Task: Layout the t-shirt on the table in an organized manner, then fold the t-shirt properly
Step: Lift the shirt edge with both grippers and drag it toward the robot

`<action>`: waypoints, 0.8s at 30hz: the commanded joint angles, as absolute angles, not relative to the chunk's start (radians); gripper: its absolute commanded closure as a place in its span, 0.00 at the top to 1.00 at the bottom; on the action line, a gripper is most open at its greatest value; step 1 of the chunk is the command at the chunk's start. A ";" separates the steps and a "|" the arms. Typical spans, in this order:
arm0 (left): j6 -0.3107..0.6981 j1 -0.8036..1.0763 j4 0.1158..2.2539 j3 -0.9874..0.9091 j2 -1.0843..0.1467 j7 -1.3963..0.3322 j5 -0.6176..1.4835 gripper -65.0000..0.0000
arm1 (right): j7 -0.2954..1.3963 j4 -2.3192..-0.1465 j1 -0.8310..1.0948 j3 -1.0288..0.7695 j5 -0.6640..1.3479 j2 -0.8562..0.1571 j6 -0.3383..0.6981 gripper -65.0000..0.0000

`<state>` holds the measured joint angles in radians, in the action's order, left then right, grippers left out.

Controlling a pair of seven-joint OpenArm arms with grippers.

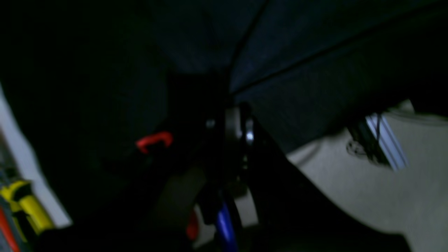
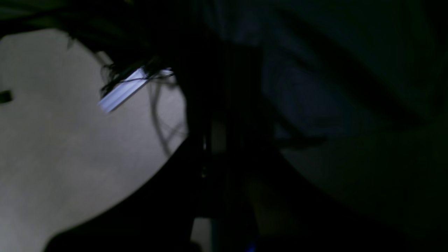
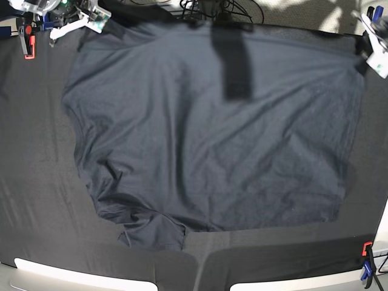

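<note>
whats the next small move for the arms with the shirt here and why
Probably draw both arms outward and lower the far edge flat: the t-shirt is spread across the table, with both grippers pinching its far corners, and one sleeve is bunched at the near left.

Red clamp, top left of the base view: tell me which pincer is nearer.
Right. The right pincer is close to the red clamp, at one t-shirt corner; the left pincer is at the far corner.
</note>
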<state>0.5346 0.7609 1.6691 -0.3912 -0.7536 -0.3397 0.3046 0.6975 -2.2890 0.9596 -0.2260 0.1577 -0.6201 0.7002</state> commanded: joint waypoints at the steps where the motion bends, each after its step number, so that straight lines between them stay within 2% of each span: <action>1: 0.523 0.759 1.681 -0.413 -0.773 -0.324 0.315 0.00 | 0.680 -2.306 0.941 -0.241 0.154 -0.632 0.698 0.00; 9: 0.524 0.648 1.681 -0.411 -0.741 -0.351 0.263 0.00 | 0.677 -2.206 0.753 -0.242 0.157 -0.625 0.693 0.00; 13: 0.525 0.567 1.681 -0.410 -0.705 -0.352 0.262 0.00 | 0.677 -2.131 0.652 -0.242 0.157 -0.623 0.628 0.00; 24: 0.526 0.432 1.677 -0.409 -0.620 -0.371 0.263 0.00 | 0.626 -1.954 0.425 -0.242 0.172 -0.565 0.643 0.00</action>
<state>0.5453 0.4370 1.6661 -0.3985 -0.5995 -0.3901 0.2604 0.6434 -1.9411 0.4309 -0.2310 0.1822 -0.5472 0.6525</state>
